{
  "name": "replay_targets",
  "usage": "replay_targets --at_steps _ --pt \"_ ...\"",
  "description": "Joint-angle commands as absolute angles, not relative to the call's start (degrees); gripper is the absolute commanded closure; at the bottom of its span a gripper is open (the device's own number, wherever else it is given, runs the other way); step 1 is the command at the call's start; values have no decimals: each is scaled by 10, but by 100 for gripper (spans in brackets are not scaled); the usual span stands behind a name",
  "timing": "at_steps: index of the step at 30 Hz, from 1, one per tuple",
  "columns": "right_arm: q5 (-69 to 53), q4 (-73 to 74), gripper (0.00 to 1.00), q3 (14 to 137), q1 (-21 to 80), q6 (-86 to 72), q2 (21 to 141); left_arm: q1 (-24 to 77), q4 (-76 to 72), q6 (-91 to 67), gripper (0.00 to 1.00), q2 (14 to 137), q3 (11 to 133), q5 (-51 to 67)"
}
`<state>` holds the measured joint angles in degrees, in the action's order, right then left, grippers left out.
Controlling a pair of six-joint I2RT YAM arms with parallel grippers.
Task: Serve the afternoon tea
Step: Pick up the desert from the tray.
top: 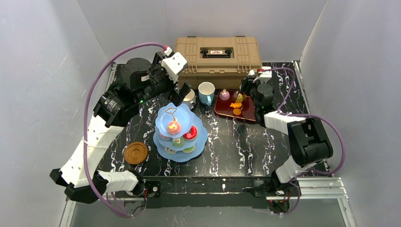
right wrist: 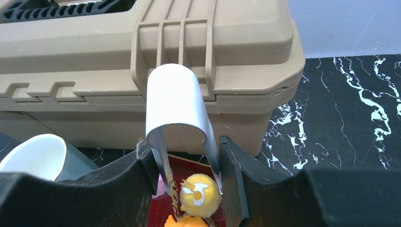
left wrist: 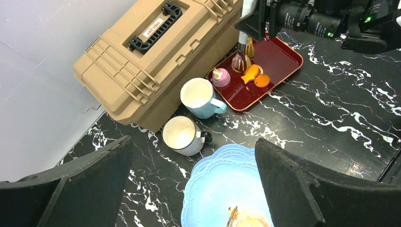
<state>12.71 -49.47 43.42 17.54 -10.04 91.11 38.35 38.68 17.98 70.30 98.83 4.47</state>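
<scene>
Left wrist: toolbox point(left wrist: 161, 56) red-white label point(left wrist: 152, 27); writing unreadable

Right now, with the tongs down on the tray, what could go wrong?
1. The tongs, held in the right fingers, seem to straddle a round yellow cake. It could slip out or nudge the orange pieces close beside it on the tray.
2. The way to the cake stand passes the light-blue mug and white mug; a low carry might clip them.
3. The left fingers hang open high up behind the stand, so the arms could meet there.
</scene>
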Motion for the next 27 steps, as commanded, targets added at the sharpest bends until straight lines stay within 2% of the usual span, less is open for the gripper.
replay_targets --at_steps 1,5,7,14,27 --pt "130 -557 47 457 176 -87 925 380 380 180 2 692 993 45" --pt "122 -557 49 460 176 -76 943 379 382 181 2 690 991 44" --pt "121 -557 55 460 176 -74 946 379 381 181 2 689 991 42" --pt "118 -557 98 459 180 -57 922 379 386 184 2 689 993 42" --pt "110 -533 99 455 184 -51 843 376 380 185 8 684 991 37"
